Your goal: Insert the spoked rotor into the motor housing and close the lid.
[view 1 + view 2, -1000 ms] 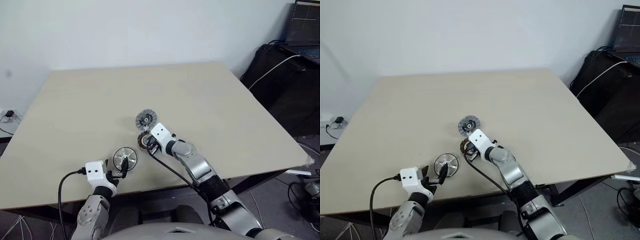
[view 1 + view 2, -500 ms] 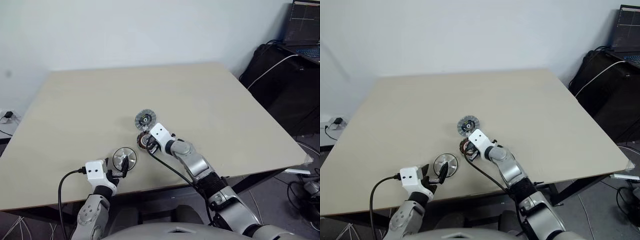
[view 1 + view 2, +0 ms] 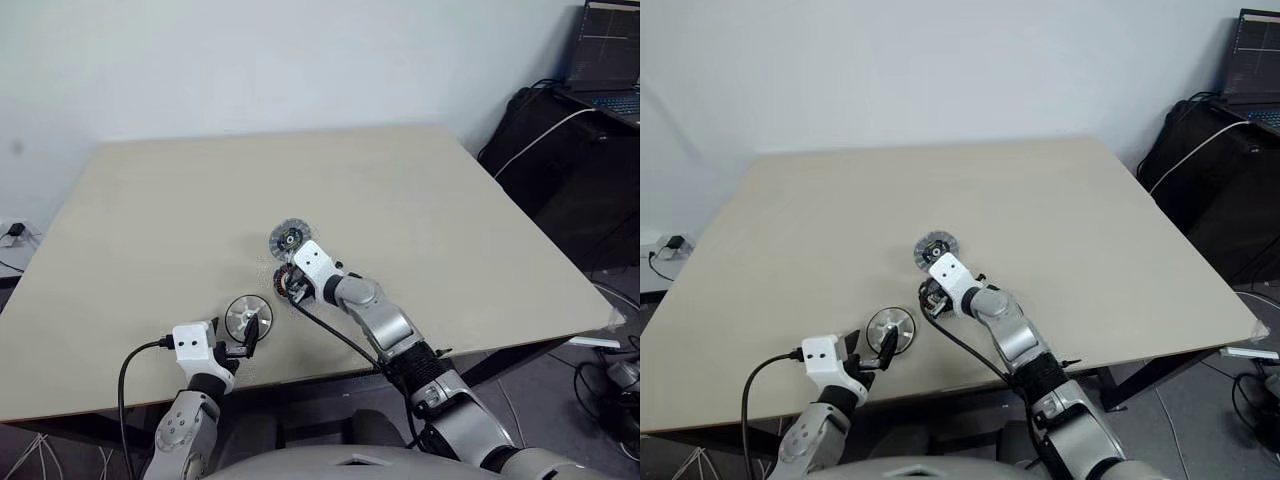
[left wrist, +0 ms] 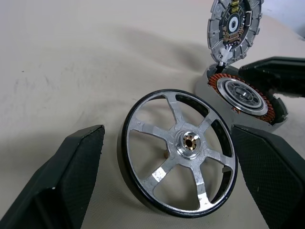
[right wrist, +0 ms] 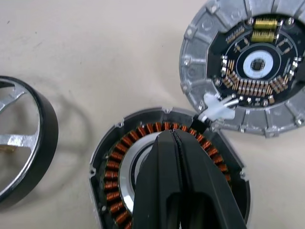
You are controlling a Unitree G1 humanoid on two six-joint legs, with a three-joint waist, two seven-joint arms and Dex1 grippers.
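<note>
The spoked rotor [image 4: 178, 152], a shiny silver wheel with a dark rim, lies on the table near the front edge. My left gripper [image 3: 238, 335] is open, one finger on each side of the rotor and neither touching it. Farther in sits the motor housing [image 5: 112, 176], a dark cup ringed with copper windings. My right gripper [image 5: 174, 138] is shut, its tips over the housing's centre. The lid [image 5: 248, 67] lies just beyond the housing with its circuit face up, joined to it by a white connector [image 5: 217, 109].
The beige table [image 3: 400, 200] stretches wide behind and beside the parts. Its front edge runs just behind my left hand. A black cable [image 3: 130, 365] hangs from the left wrist. Dark bags [image 3: 560, 150] and a laptop [image 3: 610, 50] stand off the table at the right.
</note>
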